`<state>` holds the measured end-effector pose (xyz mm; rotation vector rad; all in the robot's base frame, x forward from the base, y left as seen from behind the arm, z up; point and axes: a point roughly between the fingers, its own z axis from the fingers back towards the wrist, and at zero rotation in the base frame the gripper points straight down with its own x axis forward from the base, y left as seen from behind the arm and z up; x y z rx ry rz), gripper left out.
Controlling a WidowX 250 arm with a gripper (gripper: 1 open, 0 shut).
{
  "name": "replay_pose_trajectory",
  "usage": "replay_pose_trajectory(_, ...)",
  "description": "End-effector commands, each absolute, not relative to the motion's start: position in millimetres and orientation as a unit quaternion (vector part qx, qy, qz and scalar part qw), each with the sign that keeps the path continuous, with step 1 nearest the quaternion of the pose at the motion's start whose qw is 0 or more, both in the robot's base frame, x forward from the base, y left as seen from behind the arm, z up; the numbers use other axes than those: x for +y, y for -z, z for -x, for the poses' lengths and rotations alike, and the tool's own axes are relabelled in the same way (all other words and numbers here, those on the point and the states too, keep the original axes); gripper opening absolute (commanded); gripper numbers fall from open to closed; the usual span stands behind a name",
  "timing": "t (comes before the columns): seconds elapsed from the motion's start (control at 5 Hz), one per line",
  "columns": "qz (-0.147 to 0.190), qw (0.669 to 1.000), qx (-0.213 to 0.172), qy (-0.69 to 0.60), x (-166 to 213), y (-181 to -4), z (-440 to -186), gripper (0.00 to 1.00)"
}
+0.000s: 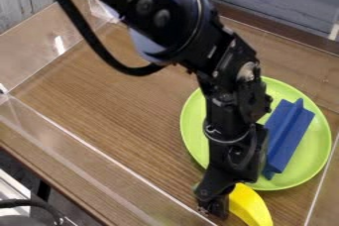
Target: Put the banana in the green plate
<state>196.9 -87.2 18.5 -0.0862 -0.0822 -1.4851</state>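
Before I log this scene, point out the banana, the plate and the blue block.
Banana (249, 206): camera view, on its yellow upper side.
Plate (312, 155): camera view, on its bare green right part.
Blue block (286, 137): camera view, mid-length.

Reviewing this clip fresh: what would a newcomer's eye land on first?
Probably the black arm, reaching down from the top to the near edge. Next, the lime-green plate at right, with a blue ridged block on it. Then the yellow banana, just off the plate beside the gripper.
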Motion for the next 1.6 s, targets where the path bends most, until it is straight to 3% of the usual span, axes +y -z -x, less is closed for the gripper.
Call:
replay_pose_trajectory(0.0, 0.037, 0.739, -0.045, 0.671, -83.6, -22.5, -199.4, 1.0)
replay_pose_trajectory(1.4, 0.039, 0.731, -0.046, 0.68, -83.8, -23.5, -200.0, 1.0)
